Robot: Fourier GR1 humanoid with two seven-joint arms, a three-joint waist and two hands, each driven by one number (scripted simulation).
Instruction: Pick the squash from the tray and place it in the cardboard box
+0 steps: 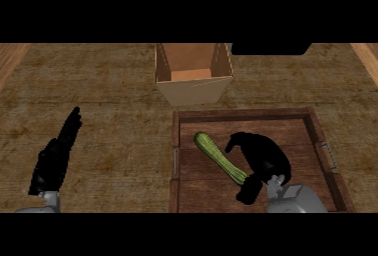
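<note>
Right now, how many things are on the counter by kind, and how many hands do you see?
Squash: 1, lying in the tray
Wooden tray: 1
Cardboard box: 1, open at the top
Hands: 2, left hand and right hand
Total: 5

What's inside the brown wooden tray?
A long green squash lies inside the tray. The right robot hand curls over its near end, hiding that part. The rest of the tray floor that shows is bare wood.
</note>
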